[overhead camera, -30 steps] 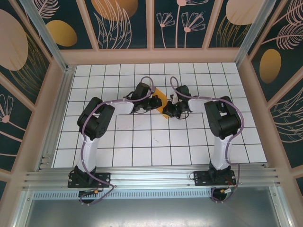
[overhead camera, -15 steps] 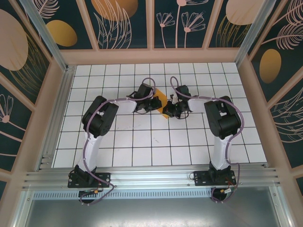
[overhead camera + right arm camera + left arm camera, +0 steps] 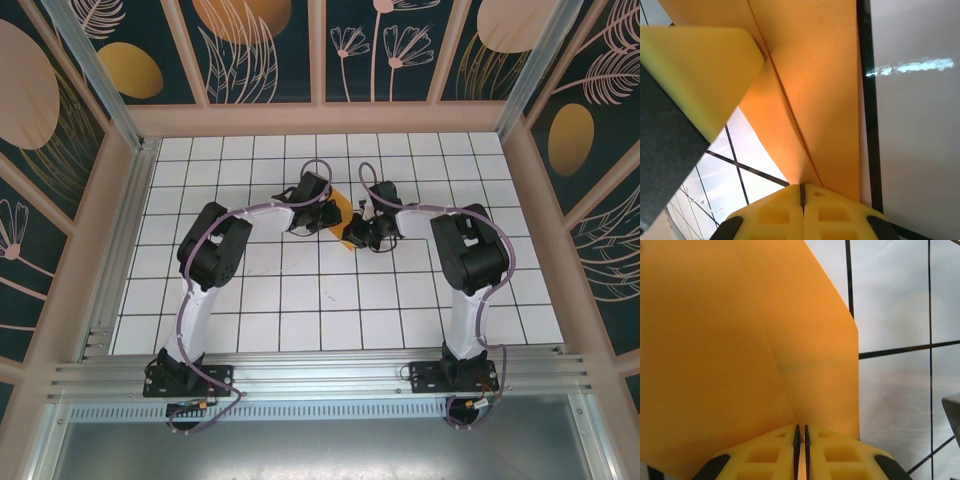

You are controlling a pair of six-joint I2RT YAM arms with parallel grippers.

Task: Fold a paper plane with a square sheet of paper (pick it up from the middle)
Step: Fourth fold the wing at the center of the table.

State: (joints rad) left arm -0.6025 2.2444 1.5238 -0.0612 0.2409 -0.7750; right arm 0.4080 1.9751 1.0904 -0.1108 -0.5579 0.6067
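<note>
Left claw (image 3: 800,436) is slightly open; right claw (image 3: 802,192) clamps the paper plane (image 3: 342,206); its long axis seemingly runs near-to-far.

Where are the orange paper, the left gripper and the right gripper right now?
orange paper (image 3: 715,350): left wrist view, flat face left of the crease.
left gripper (image 3: 801,429): left wrist view, between its slightly open yellow fingertips, over the paper.
right gripper (image 3: 802,187): right wrist view, between its closed yellow fingertips, on the crease.

Bright-orange paper (image 3: 715,340); black-gridded white table (image 3: 300,300).
</note>
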